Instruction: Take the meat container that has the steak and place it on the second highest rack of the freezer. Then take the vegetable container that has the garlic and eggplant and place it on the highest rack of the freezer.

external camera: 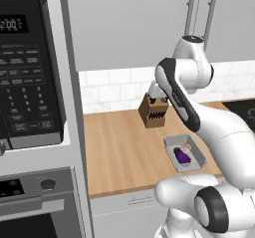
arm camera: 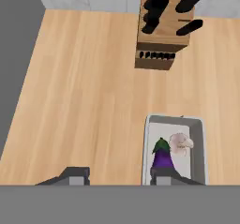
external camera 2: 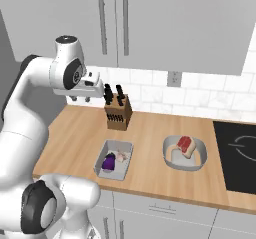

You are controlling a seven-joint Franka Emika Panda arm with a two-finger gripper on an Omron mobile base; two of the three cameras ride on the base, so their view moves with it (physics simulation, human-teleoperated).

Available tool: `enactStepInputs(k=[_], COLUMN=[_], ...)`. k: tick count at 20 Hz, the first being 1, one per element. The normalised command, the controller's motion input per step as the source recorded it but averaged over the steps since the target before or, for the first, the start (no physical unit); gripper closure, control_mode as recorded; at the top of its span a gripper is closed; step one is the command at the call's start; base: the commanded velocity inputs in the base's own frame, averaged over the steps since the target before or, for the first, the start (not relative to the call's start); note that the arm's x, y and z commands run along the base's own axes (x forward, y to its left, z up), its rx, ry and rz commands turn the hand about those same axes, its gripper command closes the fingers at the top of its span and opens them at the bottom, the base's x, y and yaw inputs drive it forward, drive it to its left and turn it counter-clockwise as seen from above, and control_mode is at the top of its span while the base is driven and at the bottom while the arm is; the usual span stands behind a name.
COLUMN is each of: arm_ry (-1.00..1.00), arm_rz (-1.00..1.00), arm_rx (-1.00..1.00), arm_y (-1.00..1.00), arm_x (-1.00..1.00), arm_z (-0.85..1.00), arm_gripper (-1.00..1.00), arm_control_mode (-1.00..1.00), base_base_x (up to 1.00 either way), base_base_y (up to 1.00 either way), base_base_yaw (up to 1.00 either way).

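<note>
A: Where are the trays?

B: Both on the wooden counter (external camera 2: 150, 133). The vegetable container (external camera 2: 114, 159) holds the eggplant (external camera 2: 109, 162) and garlic (external camera 2: 121, 156); the meat container (external camera 2: 184, 153) with the steak (external camera 2: 185, 144) sits just right of it (knife block (external camera 2: 118, 112) behind).

A: And the end effector (arm camera: 119, 178)?

B: High above the counter, fingers apart, grasping nothing.

Bare counter (arm camera: 84, 87) lies open left of the vegetable container (arm camera: 200, 143). The knife block (arm camera: 161, 35) stands behind it, and the meat container (external camera 2: 184, 154) sits to its right.
</note>
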Motion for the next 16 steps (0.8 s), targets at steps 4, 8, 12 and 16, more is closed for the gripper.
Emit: enactStepInputs(k=[4, 8, 12, 16], arm_ry=[0.0, 0.01, 0.01, 0.14], arm_rz=[-0.17, -0.52, -0.77, -0.71], arm_rx=[0.18, 0.04, -0.01, -0.03], arm_y=[-0.67, -1.0, -0.85, -0.92], arm_x=[-0.47, -0.51, -0.19, -0.14], arm_z=[-0.15, -0.9, -1.0, -1.0], arm_gripper=[-1.0, -1.0, -1.0, -1.0], arm_control_mode=[-1.0, -1.0, -1.0, -1.0], base_base_x=[0.0, 0.0, 0.0, 0.0], base_base_y=[0.0, 0.0, 0.0, 0.0], base_base_yaw=[0.0, 0.0, 0.0, 0.0])
